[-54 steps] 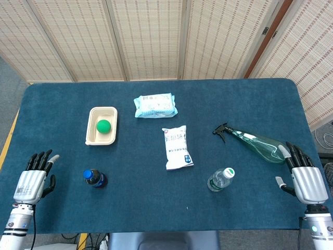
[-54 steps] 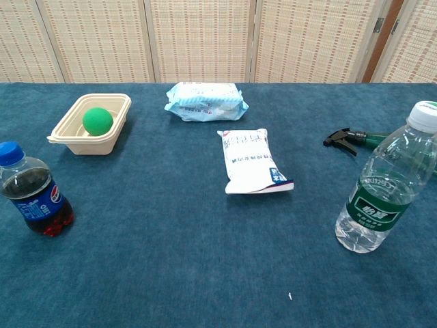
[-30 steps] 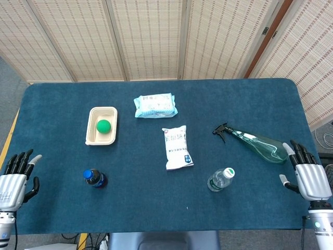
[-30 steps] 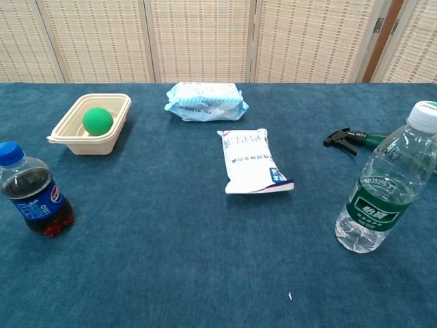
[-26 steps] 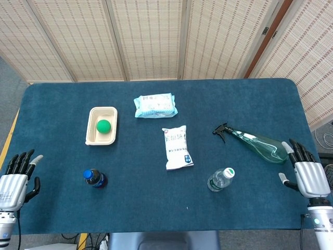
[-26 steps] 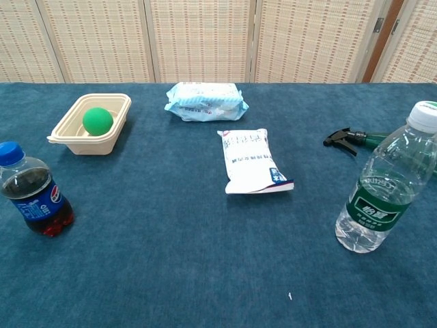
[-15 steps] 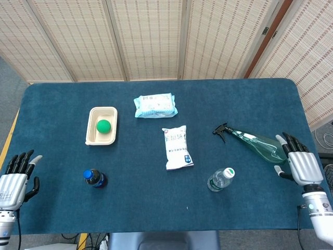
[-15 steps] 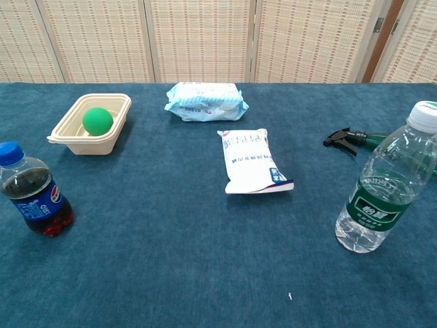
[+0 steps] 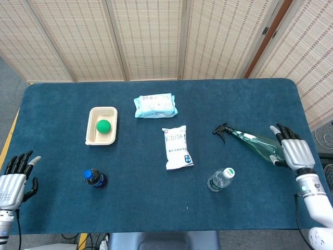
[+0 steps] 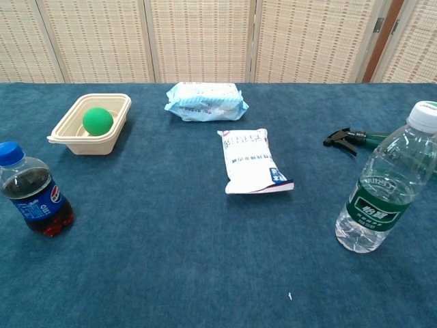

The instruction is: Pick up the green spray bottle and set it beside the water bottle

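Reaching stage: right hand (image 9: pixel 290 151), fingers spread, hovering above lying translucent green spray bottle (image 9: pixel 257 145). Next up, probably closing around it, then carrying to clear plastic water bottle (image 9: pixel 220 179).

Blue bench (image 9: pixel 62 205) before a folding screen (image 9: pixel 151 39).
Woven beige panels, brown post (image 9: pixel 265 36) at right, grey floor (image 9: pixel 10 83).

Bare cloth lies between the spray bottle (image 9: pixel 255 142) and the water bottle (image 9: pixel 220 179), open to a hand from the right edge. The white pouch (image 9: pixel 177 147) lies left of that gap, apart from both. The wipes pack (image 9: pixel 155 105), tray (image 9: pixel 101 125) and cola bottle (image 9: pixel 95 178) sit well off to the left.
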`<state>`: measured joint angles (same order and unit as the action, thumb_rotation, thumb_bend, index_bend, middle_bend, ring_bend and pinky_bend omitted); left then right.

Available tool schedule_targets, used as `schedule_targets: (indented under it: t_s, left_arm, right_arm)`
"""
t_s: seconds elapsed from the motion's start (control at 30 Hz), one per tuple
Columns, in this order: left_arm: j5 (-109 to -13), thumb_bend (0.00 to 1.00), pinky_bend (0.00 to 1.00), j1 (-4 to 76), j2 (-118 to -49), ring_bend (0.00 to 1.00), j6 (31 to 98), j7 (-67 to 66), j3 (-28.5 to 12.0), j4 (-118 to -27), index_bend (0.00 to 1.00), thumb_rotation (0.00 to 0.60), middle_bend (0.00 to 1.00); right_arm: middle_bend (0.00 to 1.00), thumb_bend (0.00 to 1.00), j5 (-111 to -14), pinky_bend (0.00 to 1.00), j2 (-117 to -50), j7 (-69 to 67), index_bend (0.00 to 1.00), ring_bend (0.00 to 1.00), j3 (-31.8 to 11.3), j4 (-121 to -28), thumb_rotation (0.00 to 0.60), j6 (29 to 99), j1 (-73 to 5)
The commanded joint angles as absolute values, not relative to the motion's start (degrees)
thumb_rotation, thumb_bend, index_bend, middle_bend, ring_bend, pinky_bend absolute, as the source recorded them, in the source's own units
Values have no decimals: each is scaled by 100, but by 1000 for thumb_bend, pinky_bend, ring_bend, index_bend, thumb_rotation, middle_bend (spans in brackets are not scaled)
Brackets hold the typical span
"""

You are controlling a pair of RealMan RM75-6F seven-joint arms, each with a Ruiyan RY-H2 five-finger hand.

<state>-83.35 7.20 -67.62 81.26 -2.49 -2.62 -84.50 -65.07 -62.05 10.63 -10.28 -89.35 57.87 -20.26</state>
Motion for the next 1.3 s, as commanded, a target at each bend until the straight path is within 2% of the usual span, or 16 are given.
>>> schedule_targets:
  t_s: [0.03,0.67,1.3]
  left_arm:
    - [-8324,613,0,718,-6773,0,8112,-209,-258,-8408,141,600,52]
    - [-8282,613,0,664,-6808,0,8104,96,-234,-8130,141,600,52]
    - [-8328,613,0,598,-6844,0,8162,173,-185,-8069,141,600,52]
  right_arm:
    - [33,231,-6365,191,-6268,1147,0,0,-1093,-8871,600,5701,-2150]
    - [33,233,-5877,191,-6989,1359,0,0,-1095,-8294,600,5212,-2794]
    - [33,234,-5928,191,-7342,802,0,0,-953,-7641,600,4969,-2860]
